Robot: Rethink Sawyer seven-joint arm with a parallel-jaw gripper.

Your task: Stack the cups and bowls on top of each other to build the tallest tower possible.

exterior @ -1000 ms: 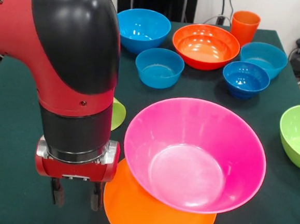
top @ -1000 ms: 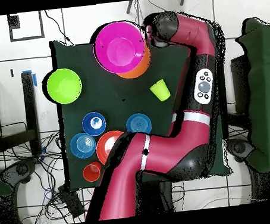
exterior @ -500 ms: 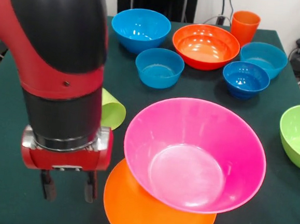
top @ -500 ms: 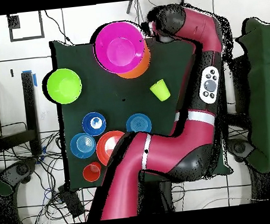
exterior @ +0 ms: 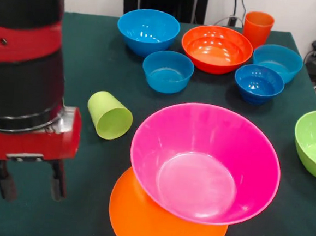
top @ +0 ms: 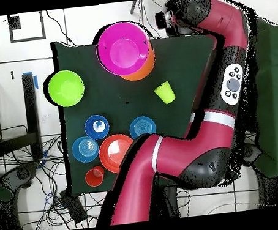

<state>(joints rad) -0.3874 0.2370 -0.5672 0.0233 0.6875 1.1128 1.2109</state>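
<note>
The tower is a large pink bowl (exterior: 205, 162) sitting upright and off-centre on the upside-down light-orange bowl (exterior: 149, 229); it also shows in the overhead view (top: 122, 49). The lime green cup (exterior: 110, 116) lies on its side left of the tower in the front view, and to its lower right in the overhead view (top: 165, 92). The orange cup (exterior: 258, 26) stands at the back. My gripper (exterior: 31, 183) is open and empty, raised over the table, left of the tower and apart from it. In the overhead view it (top: 167, 20) is at the table's edge.
A red-orange bowl (exterior: 216, 48) and several blue bowls (exterior: 168, 70) stand in the back half of the table. A lime-green bowl (exterior: 315, 142) is at the right edge. My arm (top: 224, 86) runs along one side of the table in the overhead view.
My arm and gripper have moved left in the front view, away from the tower, and the lime green cup is now fully uncovered. The bowls and cups have not moved.
</note>
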